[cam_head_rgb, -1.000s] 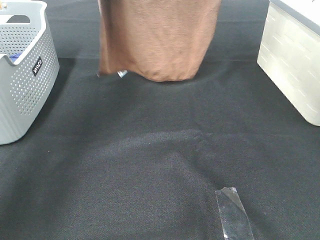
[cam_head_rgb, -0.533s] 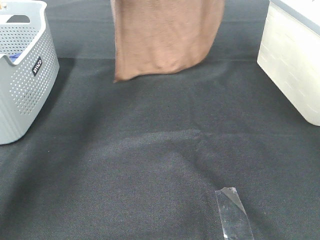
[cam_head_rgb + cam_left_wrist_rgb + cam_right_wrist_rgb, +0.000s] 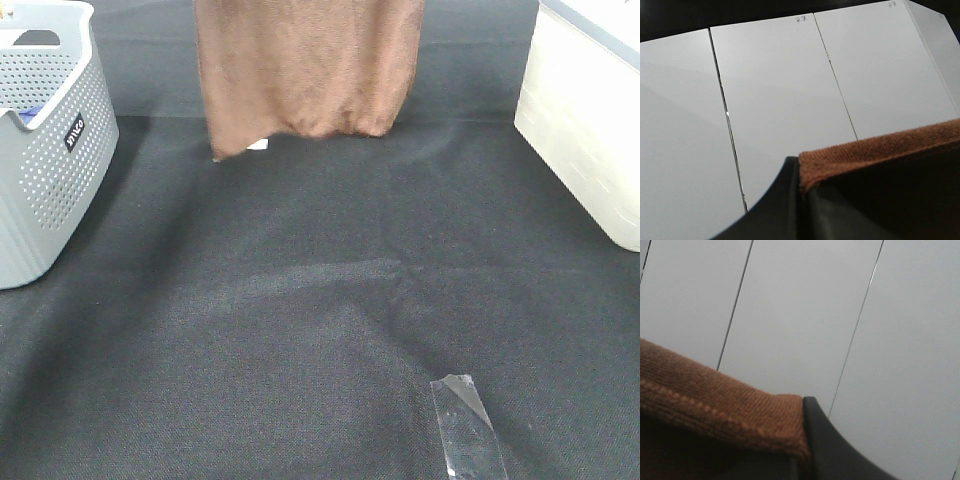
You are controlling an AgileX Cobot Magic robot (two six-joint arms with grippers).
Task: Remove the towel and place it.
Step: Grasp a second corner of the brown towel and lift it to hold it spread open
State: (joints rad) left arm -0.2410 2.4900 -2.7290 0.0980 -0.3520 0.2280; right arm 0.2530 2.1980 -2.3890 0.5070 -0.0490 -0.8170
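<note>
**Brown towel lifted and hanging; laying it down is left**

Brown towel (image 3: 305,70) hangs in a flat sheet over the far part of the black table (image 3: 320,330), its tag (image 3: 257,144) at the lower corner nearer the basket (image 3: 50,150); whether the hem brushes the table cannot be told. The removal looks done, judging by the free hang; the placing is not yet done, since none of the cloth lies flat. Both arms are raised out of the high view, and each wrist camera faces white panels (image 3: 775,90). The left gripper (image 3: 799,185) is clamped on one upper corner of the towel; the right gripper (image 3: 802,450) pinches the other; both pairs of jaws look narrow, closed on the stitched edge. The box (image 3: 585,120) stands well apart on the other side.
</note>
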